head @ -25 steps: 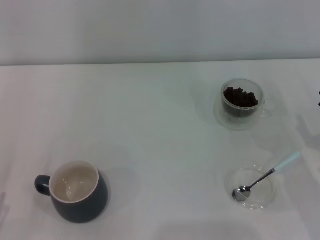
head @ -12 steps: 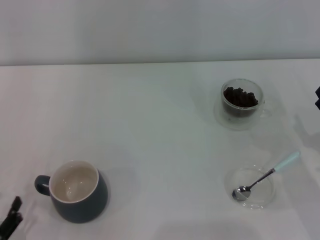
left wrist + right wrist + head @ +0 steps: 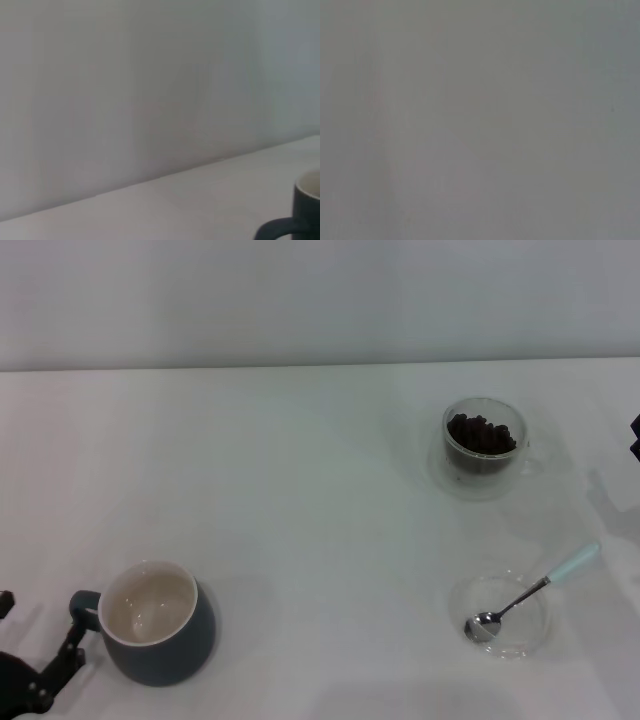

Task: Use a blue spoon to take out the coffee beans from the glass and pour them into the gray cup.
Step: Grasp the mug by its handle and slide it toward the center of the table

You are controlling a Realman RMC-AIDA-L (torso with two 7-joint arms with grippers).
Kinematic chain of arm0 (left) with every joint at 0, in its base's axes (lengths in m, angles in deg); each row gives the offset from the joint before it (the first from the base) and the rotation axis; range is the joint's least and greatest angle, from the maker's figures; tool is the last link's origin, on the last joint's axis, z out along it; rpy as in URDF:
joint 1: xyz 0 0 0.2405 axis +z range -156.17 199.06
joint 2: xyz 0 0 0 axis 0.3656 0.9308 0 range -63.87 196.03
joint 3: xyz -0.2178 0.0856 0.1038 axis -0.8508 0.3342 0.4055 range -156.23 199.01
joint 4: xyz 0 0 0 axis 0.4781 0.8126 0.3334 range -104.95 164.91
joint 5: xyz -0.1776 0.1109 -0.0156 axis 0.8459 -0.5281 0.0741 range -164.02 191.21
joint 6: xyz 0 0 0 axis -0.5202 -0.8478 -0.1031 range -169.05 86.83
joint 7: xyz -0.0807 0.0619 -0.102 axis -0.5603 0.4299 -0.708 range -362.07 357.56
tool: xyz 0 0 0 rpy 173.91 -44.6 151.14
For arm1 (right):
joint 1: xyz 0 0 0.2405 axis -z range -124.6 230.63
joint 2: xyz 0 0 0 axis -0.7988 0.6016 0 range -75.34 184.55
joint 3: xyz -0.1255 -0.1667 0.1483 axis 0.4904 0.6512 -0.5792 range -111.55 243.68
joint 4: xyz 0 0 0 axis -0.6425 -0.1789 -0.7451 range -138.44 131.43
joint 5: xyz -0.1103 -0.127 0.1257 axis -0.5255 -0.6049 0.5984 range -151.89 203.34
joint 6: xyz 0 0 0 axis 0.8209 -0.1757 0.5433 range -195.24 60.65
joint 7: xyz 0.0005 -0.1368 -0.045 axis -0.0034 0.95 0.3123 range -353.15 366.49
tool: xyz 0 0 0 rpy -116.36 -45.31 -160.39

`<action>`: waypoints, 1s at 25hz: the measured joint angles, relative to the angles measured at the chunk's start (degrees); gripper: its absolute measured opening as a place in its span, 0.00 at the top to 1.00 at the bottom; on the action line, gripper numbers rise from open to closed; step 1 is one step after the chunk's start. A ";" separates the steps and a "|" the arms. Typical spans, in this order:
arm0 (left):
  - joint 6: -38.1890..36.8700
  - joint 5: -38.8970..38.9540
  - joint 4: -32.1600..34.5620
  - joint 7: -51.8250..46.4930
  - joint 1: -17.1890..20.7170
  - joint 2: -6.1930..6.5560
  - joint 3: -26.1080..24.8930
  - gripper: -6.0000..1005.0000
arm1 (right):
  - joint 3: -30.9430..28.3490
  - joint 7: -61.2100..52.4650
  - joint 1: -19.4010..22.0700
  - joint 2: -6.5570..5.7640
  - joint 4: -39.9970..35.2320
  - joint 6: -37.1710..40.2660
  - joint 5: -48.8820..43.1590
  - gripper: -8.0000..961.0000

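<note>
White desk (image 3: 300,490). Gray cup (image 3: 160,625) at 8 o'clock; left gripper (image 3: 30,655) beside its handle, fingers apart. Glass (image 3: 485,445) holding coffee beans (image 3: 481,434) at 2 o'clock. Blue spoon (image 3: 535,590) in clear dish (image 3: 500,617) at 4 o'clock. Right gripper (image 3: 636,437) at edge, fingers' state untellable.

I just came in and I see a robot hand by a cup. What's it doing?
Nothing is being held yet. The left gripper is at the near left corner of the table, close to the gray cup's handle. The cup looks empty. The coffee beans sit in the glass at the far right. The blue spoon lies untouched in a clear dish. Only a dark sliver of the right gripper shows at the right edge.
</note>
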 joint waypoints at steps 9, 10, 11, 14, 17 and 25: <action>1.55 -0.18 0.11 0.00 -2.10 -0.02 -0.46 0.14 | -0.04 0.00 -0.18 0.00 -0.35 -0.02 0.00 0.14; 1.93 -0.18 0.22 0.00 -2.51 -0.03 -0.46 0.14 | -0.04 0.00 -0.18 0.00 -0.37 -0.02 0.00 0.14; 2.34 -0.16 0.33 0.00 -2.91 -0.03 -0.46 0.14 | -0.04 0.00 -0.18 0.00 -0.40 -0.02 0.00 0.14; 3.28 -0.15 0.47 0.00 -3.82 -0.03 -0.39 0.14 | -0.04 0.00 -0.18 0.00 -0.46 -0.02 0.00 0.14; 4.51 -0.72 0.56 0.00 -4.79 -0.07 -0.09 0.14 | -0.04 0.00 -0.18 0.00 -0.43 -0.01 0.02 0.14; 5.45 -1.29 0.80 3.12 -4.72 -0.31 0.00 0.34 | -0.04 0.00 -0.08 0.00 -0.46 -0.01 0.10 0.14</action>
